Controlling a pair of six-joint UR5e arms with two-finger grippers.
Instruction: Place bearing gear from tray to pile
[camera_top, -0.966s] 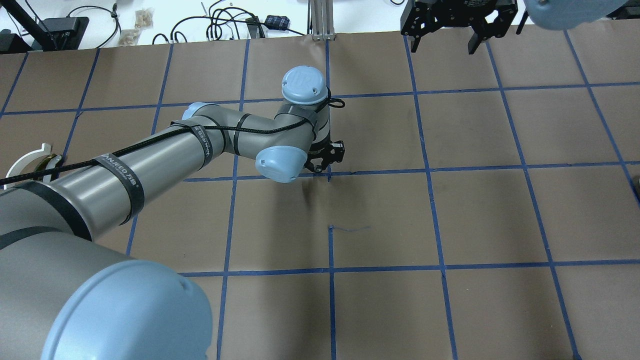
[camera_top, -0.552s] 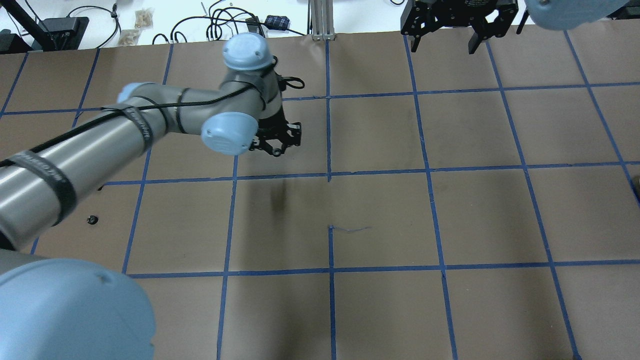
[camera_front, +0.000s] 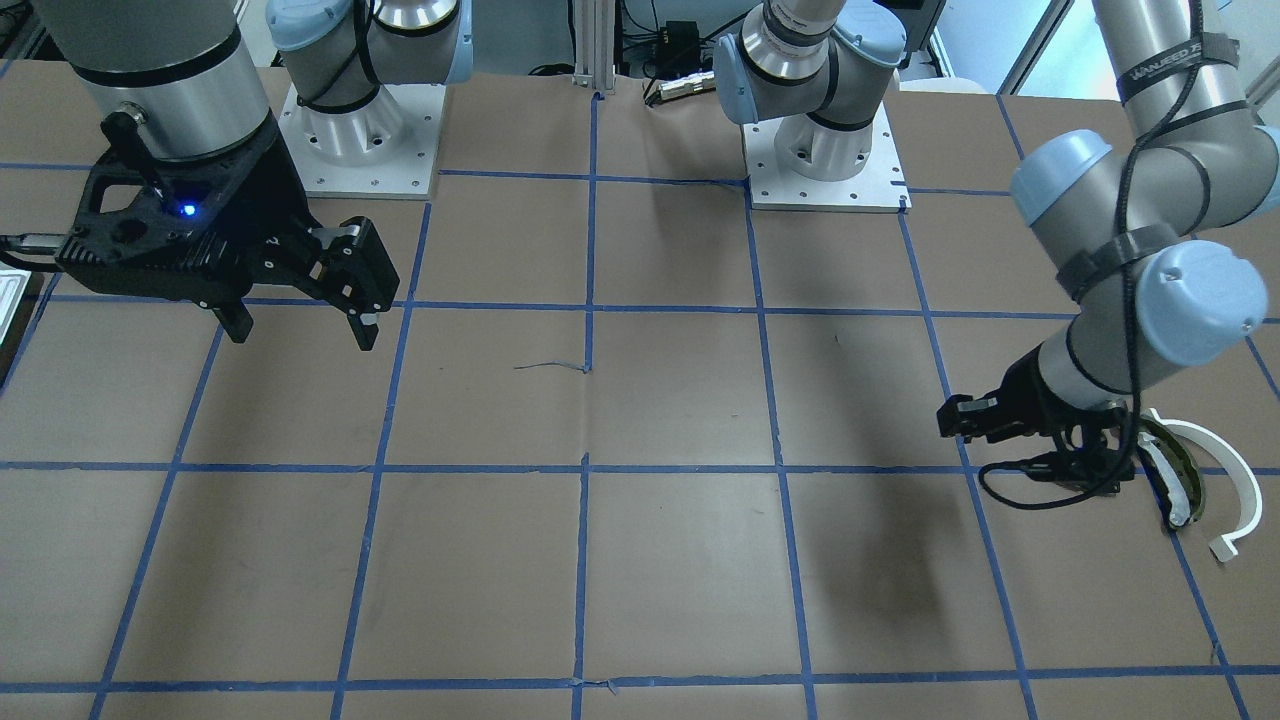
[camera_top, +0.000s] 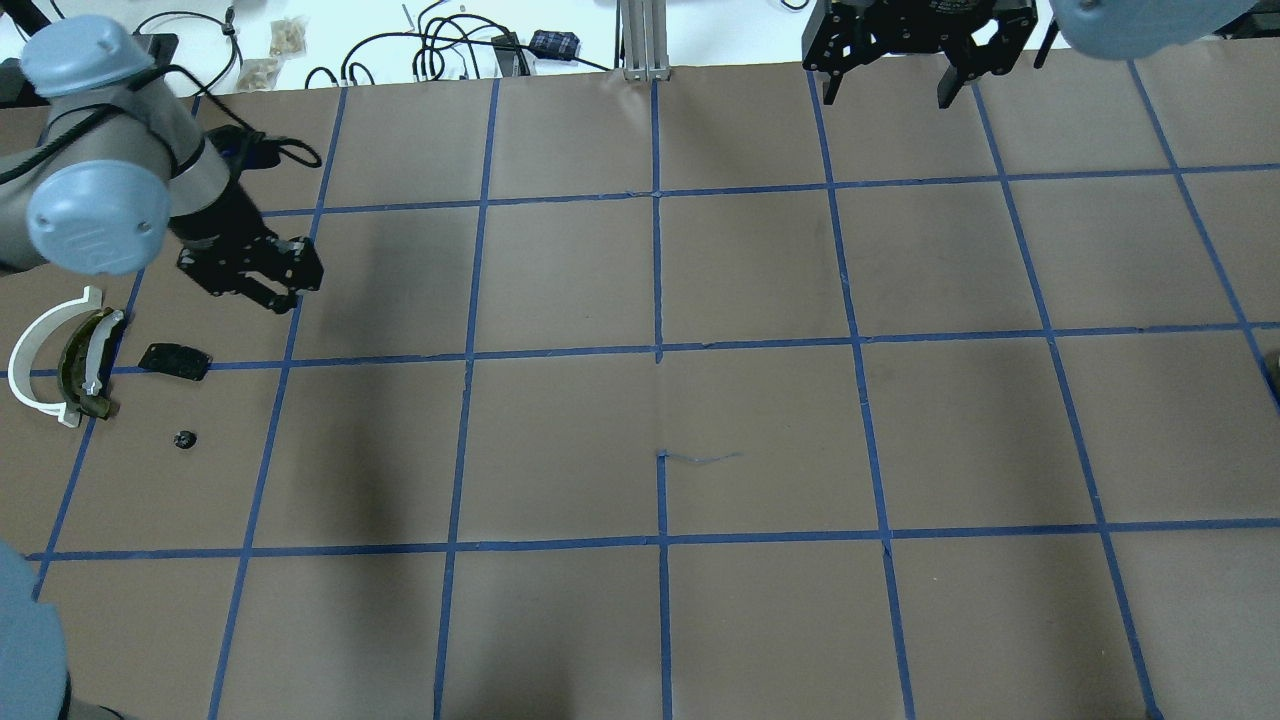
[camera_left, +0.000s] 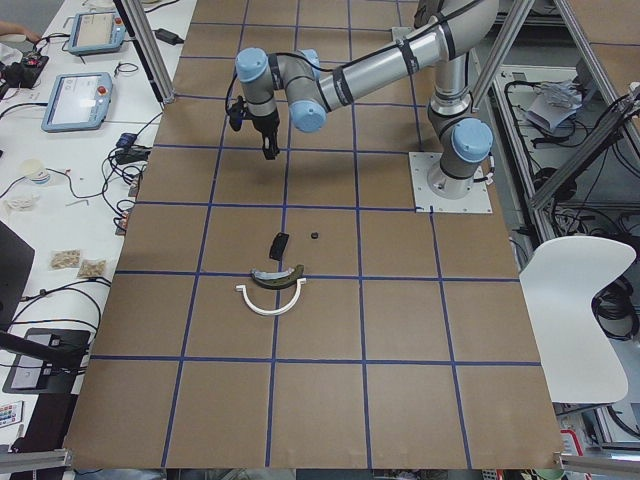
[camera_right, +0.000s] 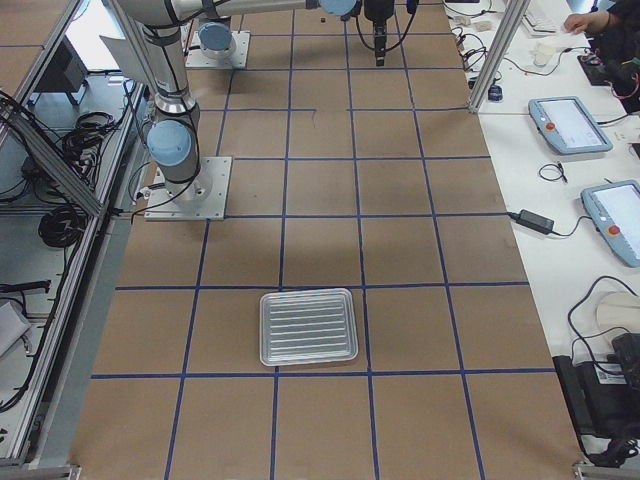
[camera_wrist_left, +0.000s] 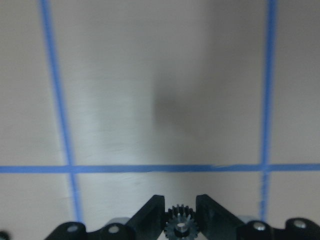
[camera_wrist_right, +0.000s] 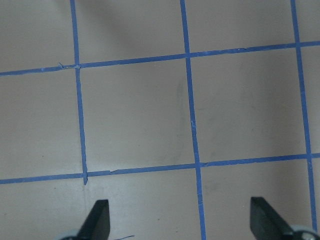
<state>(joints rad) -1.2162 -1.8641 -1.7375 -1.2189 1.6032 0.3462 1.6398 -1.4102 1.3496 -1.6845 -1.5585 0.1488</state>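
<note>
A small dark toothed bearing gear (camera_wrist_left: 181, 229) sits pinched between the fingers of my left gripper (camera_wrist_left: 181, 212), which is shut on it. That gripper (camera_top: 285, 280) hangs above the table, just up and to the right of the pile: a white arc strip (camera_top: 35, 345), an olive curved piece (camera_top: 80, 360) and a flat black plate (camera_top: 175, 360). The front view has the left gripper (camera_front: 960, 420) beside the arc (camera_front: 1228, 480). The silver tray (camera_right: 308, 327) lies at the table's other end. My right gripper (camera_front: 295, 335) stands open and holds nothing.
A small dark round part (camera_top: 184, 439) lies on the brown paper below the black plate. Cables and small boxes line the white bench (camera_top: 420, 50) beyond the far edge. A metal post (camera_top: 645, 40) stands at the far middle.
My left arm has swung from the table's centre to the left, carrying the gear toward the pile, which is uncovered in the overhead view. The right arm has not moved.
</note>
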